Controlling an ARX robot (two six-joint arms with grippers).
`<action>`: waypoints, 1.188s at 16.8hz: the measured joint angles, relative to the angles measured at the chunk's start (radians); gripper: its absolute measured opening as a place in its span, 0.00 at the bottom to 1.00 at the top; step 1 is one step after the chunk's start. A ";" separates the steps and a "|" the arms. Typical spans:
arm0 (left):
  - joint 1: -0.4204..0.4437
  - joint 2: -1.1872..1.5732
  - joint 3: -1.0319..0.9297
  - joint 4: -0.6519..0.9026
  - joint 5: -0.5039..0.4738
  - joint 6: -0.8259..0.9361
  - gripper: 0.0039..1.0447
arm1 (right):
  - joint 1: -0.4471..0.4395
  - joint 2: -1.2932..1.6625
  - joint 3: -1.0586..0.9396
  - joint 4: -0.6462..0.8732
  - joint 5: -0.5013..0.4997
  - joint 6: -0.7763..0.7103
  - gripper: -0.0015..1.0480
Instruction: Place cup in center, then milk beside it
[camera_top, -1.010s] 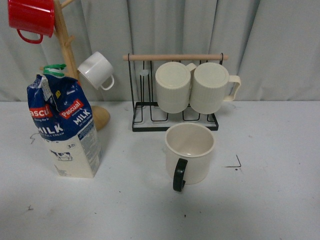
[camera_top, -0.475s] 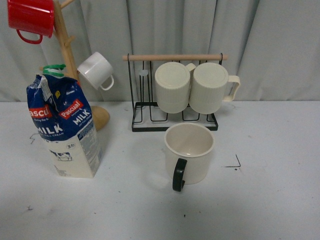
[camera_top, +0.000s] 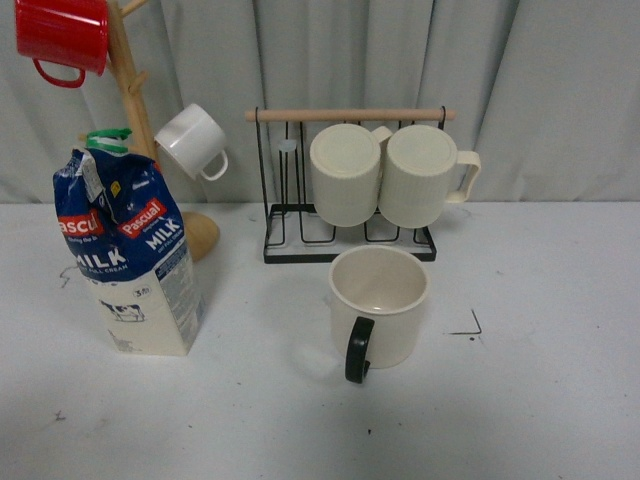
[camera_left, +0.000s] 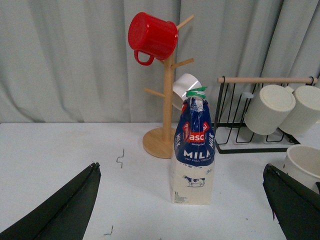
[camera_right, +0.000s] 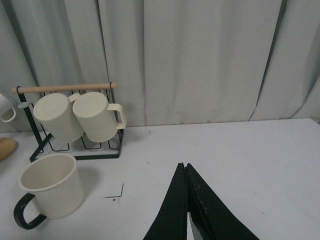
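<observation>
A white table (camera_top: 560, 400) stands before a pale grey curtain (camera_top: 540, 90); neither arm shows in the front view. At far left stands a wooden mug tree (camera_top: 128, 90), with a red mug (camera_top: 62, 35) hanging on an upper peg and a small white mug (camera_top: 190, 141) on a lower one. Just in front of the tree's round base, the milk carton (camera_top: 130, 260) stands upright on the table, its blue top creased and its green cap at the peak. It is well apart from the cup, off to the cup's left. Further right, at the back, a black wire rack (camera_top: 350, 245) with a wooden top bar holds two ribbed cream mugs (camera_top: 345, 175) lying on their sides, touching each other. Just in front of the rack, near the middle of the table, the cup (camera_top: 378, 305) stands upright and empty, its black handle (camera_top: 358, 350) turned toward the camera. To its right is a small black corner mark (camera_top: 470, 325) on the tabletop. In the left wrist view, the left gripper (camera_left: 181, 166) has its two dark fingers (camera_left: 60, 210) spread wide with nothing between them; the carton stands ahead in the gap, untouched. In the right wrist view, the right gripper (camera_right: 184, 165) has its fingers pressed together on nothing, above bare table, with the cup off to one side.
</observation>
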 joint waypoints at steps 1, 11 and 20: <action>0.000 0.000 0.000 0.000 0.000 0.000 0.94 | 0.000 -0.015 0.000 -0.016 0.000 0.000 0.02; 0.000 0.000 0.000 0.000 0.000 0.000 0.94 | 0.000 -0.231 0.000 -0.242 0.000 0.000 0.23; 0.000 0.000 0.000 0.000 0.000 0.000 0.94 | 0.000 -0.231 0.000 -0.242 0.000 0.000 0.56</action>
